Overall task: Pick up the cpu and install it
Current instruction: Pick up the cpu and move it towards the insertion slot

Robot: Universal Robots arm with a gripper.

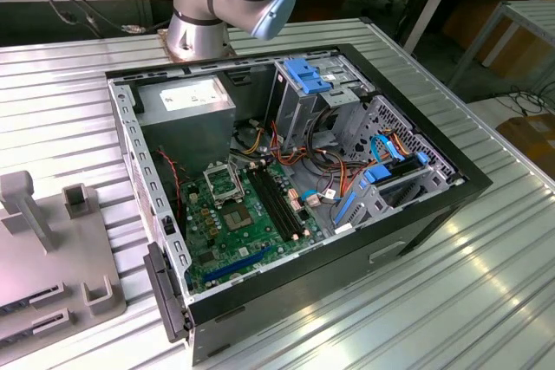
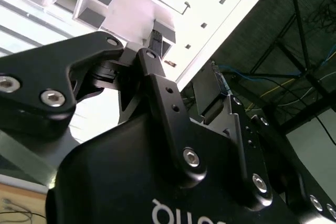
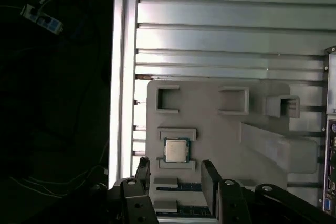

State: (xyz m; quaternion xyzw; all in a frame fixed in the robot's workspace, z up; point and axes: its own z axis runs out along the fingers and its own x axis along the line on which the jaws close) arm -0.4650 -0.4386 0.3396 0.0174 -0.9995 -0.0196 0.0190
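Ribbed metal counter (image 3: pixel 226 35) lies bare beyond the grey fixture tray (image 3: pixel 210 129), which sits close to the counter's edge. The cpu (image 3: pixel 176 149) rests flat in a square recess of the tray. The gripper (image 3: pixel 175 166) hovers well above it, jaws spread apart, gripping nothing.

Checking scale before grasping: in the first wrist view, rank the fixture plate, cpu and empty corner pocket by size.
Largest: fixture plate.
Then cpu and empty corner pocket, which look alike in size, so they are not ranked.
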